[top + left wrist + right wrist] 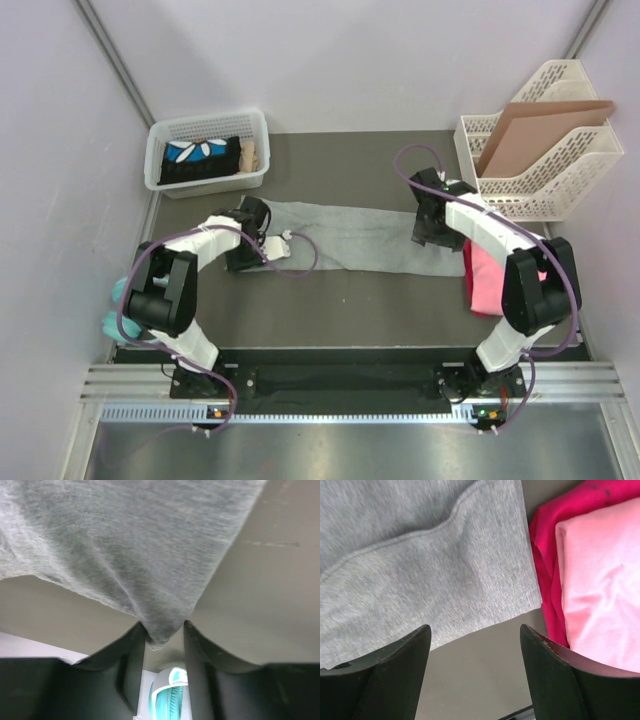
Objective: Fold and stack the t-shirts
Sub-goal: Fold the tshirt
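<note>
Grey t-shirt (360, 238) lying as a long flat strip across the middle of the table (330, 300). Left gripper (164, 630) pinching a corner at its left end between narrow jaws. Right gripper (475, 630) hovering wide and holding nothing above its right end, just beside the pink t-shirt (600, 580) resting on the magenta t-shirt (545, 530).
</note>
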Controlling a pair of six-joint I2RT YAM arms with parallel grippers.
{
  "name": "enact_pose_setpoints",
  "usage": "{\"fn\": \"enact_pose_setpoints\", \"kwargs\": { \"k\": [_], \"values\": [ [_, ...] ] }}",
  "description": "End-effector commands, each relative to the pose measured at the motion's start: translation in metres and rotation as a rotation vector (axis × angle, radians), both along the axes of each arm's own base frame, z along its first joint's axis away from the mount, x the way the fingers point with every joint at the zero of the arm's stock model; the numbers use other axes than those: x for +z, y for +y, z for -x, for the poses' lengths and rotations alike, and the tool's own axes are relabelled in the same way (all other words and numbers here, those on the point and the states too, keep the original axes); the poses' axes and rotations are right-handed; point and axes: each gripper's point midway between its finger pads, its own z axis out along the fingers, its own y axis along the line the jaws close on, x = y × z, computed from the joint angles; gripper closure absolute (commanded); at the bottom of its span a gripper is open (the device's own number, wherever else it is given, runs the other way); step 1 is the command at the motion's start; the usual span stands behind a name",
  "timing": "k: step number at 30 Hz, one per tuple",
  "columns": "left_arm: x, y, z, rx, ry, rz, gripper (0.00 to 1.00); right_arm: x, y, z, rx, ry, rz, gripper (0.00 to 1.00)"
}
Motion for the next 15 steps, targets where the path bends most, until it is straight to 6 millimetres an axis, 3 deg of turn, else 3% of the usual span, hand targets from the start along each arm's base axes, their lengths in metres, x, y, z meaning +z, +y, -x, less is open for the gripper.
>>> {"fn": "enact_pose_setpoints", "kwargs": {
  "k": [1, 5, 9, 15],
  "values": [
    [0.003, 0.004, -0.017, -0.001, -0.037, -0.001, 0.76, 0.014, -0.005, -0.014, -0.002, -0.039, 0.038, 0.29],
    [-0.002, 0.021, -0.027, 0.009, -0.062, -0.04, 1.0, 0.001, -0.007, -0.01, -0.001, -0.008, 0.05, 0.29],
    [-0.003, 0.048, -0.032, 0.024, -0.065, -0.091, 1.0, -0.014, -0.002, -0.008, 0.006, 0.025, 0.029, 0.29],
    [-0.004, 0.072, -0.027, 0.033, -0.048, -0.122, 1.0, -0.038, 0.001, -0.003, 0.018, 0.081, 0.025, 0.29]
  ]
}}
